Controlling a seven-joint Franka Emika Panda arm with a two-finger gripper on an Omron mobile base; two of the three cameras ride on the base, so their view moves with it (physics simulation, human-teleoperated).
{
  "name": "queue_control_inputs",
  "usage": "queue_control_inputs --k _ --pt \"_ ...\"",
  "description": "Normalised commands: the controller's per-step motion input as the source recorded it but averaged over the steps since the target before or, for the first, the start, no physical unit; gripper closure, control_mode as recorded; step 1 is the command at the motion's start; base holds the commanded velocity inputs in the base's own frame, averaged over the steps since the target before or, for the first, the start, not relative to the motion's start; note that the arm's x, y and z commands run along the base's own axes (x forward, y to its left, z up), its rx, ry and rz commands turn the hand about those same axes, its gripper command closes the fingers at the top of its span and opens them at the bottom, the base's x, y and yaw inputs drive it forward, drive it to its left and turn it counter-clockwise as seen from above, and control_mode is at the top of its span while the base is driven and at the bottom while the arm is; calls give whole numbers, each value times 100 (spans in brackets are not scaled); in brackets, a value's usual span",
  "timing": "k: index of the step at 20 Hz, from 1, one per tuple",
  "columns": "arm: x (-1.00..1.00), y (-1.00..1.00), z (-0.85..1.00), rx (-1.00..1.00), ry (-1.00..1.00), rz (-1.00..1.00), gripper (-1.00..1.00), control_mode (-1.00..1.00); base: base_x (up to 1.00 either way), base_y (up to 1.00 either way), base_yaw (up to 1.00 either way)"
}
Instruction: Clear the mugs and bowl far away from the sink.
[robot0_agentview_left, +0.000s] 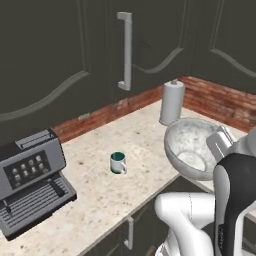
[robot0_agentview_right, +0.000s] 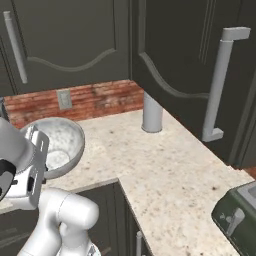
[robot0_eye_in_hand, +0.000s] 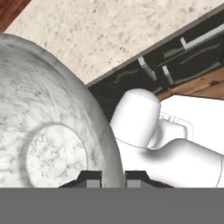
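The bowl (robot0_agentview_left: 189, 144) is wide, pale and speckled. It hangs tilted over the counter's front edge, to the right of the white mug with teal lining (robot0_agentview_left: 118, 162), which stands alone mid-counter. My gripper (robot0_eye_in_hand: 113, 178) is shut on the bowl's (robot0_eye_in_hand: 52, 131) rim, one fingertip inside the wall and one outside. From the right base view the bowl (robot0_agentview_right: 62, 137) sits at the left, with my hand (robot0_agentview_right: 36, 155) against its near side. The sink is out of view.
A paper towel roll (robot0_agentview_left: 172, 102) stands by the brick backsplash behind the bowl. A coffee machine (robot0_agentview_left: 31, 180) fills the counter's left end. A dark green toaster (robot0_agentview_right: 239, 215) sits at the lower right. Dark cabinets with long handles (robot0_agentview_right: 220, 85) rise overhead.
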Motion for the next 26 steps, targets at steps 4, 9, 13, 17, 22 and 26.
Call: queue_control_inputs --k 4,9,13,17,22,26 --pt "0 0 0 0 0 0 100 100 34 0 33" --pt "0 0 0 0 0 0 100 100 4 16 29" --pt "0 0 0 0 0 0 100 100 0 50 23" --pt "0 0 0 0 0 0 100 100 1 37 20" --pt "0 0 0 0 0 0 100 100 0 22 19" --pt "0 0 0 0 0 0 100 100 0 14 18"
